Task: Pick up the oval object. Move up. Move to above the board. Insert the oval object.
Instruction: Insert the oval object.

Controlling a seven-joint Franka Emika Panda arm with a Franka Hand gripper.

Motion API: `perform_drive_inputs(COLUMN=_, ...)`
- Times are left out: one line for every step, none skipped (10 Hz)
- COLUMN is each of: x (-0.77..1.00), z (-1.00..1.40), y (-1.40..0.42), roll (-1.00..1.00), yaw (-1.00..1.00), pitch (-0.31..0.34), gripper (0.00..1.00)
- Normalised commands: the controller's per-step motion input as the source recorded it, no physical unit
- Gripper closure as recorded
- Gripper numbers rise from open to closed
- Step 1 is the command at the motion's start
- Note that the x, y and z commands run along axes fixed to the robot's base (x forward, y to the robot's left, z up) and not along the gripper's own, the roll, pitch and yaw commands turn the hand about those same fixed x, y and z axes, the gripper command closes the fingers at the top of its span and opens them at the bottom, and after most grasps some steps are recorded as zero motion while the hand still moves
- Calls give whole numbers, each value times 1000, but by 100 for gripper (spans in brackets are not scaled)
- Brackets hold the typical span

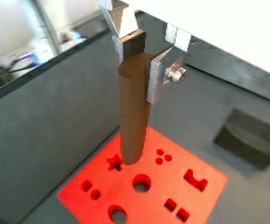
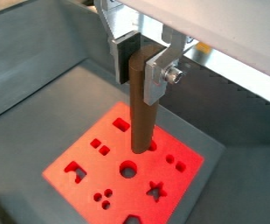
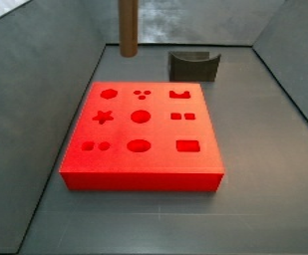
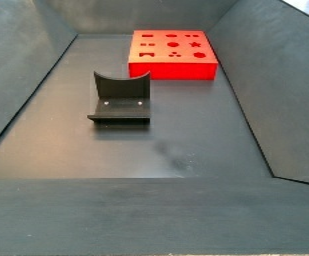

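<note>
Pincer (image 1: 144, 54) closed on upper end of oval object (image 1: 134, 114), seen in both wrist views. Oval object (image 2: 143, 96) upright, hanging above board (image 2: 183, 157), clear of holes. Board (image 3: 143, 134) flat on table (image 3: 269, 189), fixture (image 3: 192, 66) just behind.

dark grey floor (image 4: 184, 150), red board (image 4: 172, 53), notched holder (image 4: 119, 99)
</note>
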Motion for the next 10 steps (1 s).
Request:
perform_drive_inputs(x=-37, z=-326, y=0, roll=69, yaw=-1000, pitch=10, gripper=100)
perform_drive_inputs(x=-37, z=-329, y=0, roll=69, yaw=-1000, pitch=9, gripper=100)
perform_drive_inputs(x=-31, z=-329, y=0, roll=69, yaw=-1000, pitch=10, gripper=100)
perform_drive_inputs(x=0, z=-234, y=-20, roll=29, yaw=-1000, pitch=0, gripper=100)
perform_drive_inputs(x=0, z=-237, y=-20, roll=29, yaw=-1000, pitch=0, gripper=100)
perform_drive_inputs(x=0, z=-237, y=-20, roll=29, yaw=-1000, pitch=0, gripper=100)
perform_drive_inputs(x=0, z=-240, y=-17, roll=29, yaw=-1000, pitch=0, gripper=100)
perform_drive_inputs(x=0, z=-240, y=-20, roll=30, yaw=-1000, pitch=0, gripper=100)
perform_drive_inputs(x=0, z=-197, y=-37, roll=6, yaw=-1000, pitch=0, gripper=100)
perform_drive_inputs(x=0, z=-169, y=-51, roll=0, yaw=-1000, pitch=0, gripper=100)
